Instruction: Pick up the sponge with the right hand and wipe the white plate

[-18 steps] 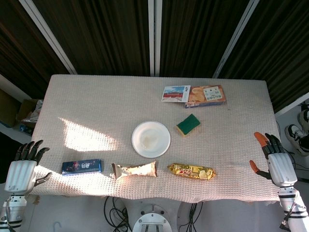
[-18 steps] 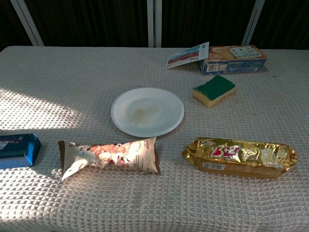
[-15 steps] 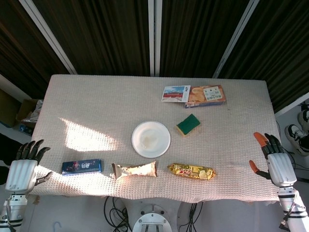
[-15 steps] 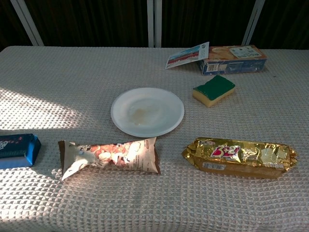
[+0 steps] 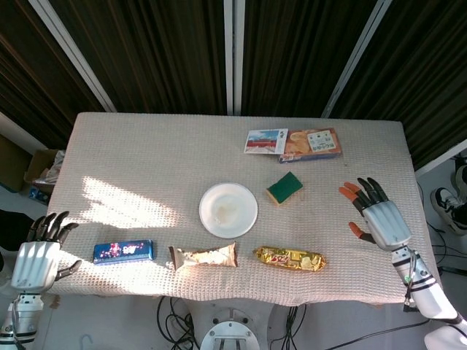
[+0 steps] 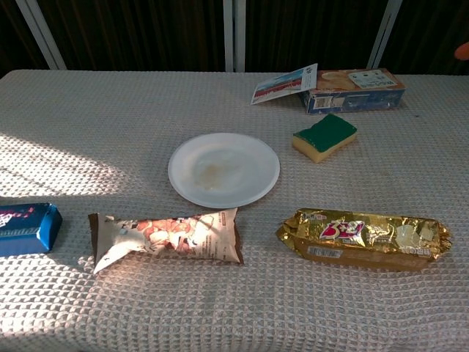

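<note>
A green-topped yellow sponge [image 5: 284,188] [image 6: 325,137] lies right of the round white plate [image 5: 228,210] [image 6: 223,169] at the table's middle. My right hand [image 5: 378,218] hovers open over the table's right part, fingers spread, well to the right of the sponge and apart from it. In the chest view only an orange fingertip [image 6: 462,50] shows at the right edge. My left hand [image 5: 36,257] hangs open off the table's front left corner, holding nothing.
A biscuit box [image 5: 295,143] lies behind the sponge. Along the front edge sit a blue pack [image 5: 123,251], a brown snack wrapper [image 5: 204,256] and a gold biscuit pack [image 5: 290,258]. The table's cloth [image 5: 146,160] is a beige waffle weave.
My right hand has come from beside the table's right edge and moved left and inward over the table toward the sponge. The left hand has barely shifted.
</note>
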Motion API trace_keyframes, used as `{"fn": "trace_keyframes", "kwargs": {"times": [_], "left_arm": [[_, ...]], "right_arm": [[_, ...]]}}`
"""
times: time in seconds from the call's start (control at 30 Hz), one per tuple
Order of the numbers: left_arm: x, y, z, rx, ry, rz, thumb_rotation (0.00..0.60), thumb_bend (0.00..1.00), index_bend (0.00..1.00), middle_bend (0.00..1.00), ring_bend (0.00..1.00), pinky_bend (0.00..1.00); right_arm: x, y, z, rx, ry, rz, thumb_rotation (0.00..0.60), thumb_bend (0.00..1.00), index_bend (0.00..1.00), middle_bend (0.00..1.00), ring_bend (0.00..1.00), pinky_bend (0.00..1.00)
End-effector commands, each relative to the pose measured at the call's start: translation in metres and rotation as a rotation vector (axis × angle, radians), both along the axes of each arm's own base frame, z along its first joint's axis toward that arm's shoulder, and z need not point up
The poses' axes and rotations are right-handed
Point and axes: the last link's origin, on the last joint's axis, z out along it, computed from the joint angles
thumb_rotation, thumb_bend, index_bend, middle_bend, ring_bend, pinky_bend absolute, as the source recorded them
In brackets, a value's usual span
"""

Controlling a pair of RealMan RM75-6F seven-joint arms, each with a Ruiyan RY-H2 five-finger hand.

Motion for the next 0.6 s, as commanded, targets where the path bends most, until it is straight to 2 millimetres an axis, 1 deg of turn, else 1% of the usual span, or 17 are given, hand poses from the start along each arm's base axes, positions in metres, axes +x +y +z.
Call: {"fn": "trace_keyframes", "kwargs": {"times": [0.03,0.07,0.17,0.3,0.37,0.5,0.6], "left_arm": [[0.0,-0.001,0.0,-0.002,0.002,0.011,0.6,0.07,0.27,0.12,0.1,0.12],[-0.001,-0.001,0.0,-0.004,0.004,0.016,0.6,0.07,0.27,0.12,0.1,0.12],[-0.001,0.001,0.0,-0.01,0.012,0.026,0.6,0.07,0.27,0.12,0.1,0.12],[-0.001,0.008,0.0,-0.025,0.02,0.034,0.6,0.07,0.27,0.12,0.1,0.12],[0.001,0.012,-0.001,-0.029,0.02,0.029,0.6,0.07,0.27,0.12,0.1,0.12],[0.001,0.015,-0.001,-0.036,0.023,0.031,0.6,0.07,0.27,0.12,0.1,0.12],[0.002,0.017,-0.001,-0.041,0.022,0.031,0.6,0.07,0.27,0.12,0.1,0.12]], "right_arm": [[0.037,-0.061,-0.036,0.11,0.144,0.089,0.6,0.13,0.24,0.16,0.0,0.0],[0.041,-0.071,-0.045,0.137,0.175,0.091,0.6,0.12,0.24,0.16,0.0,0.0],[0.049,-0.094,-0.066,0.171,0.272,0.103,0.6,0.12,0.24,0.15,0.0,0.0],[0.059,-0.115,-0.092,0.206,0.345,0.102,0.6,0.12,0.21,0.14,0.0,0.0],[0.065,-0.124,-0.101,0.211,0.378,0.114,0.6,0.14,0.2,0.14,0.0,0.0],[0.074,-0.133,-0.114,0.217,0.406,0.133,0.6,0.18,0.19,0.15,0.0,0.0],[0.075,-0.136,-0.121,0.223,0.435,0.142,0.6,0.19,0.18,0.16,0.0,0.0]]}}
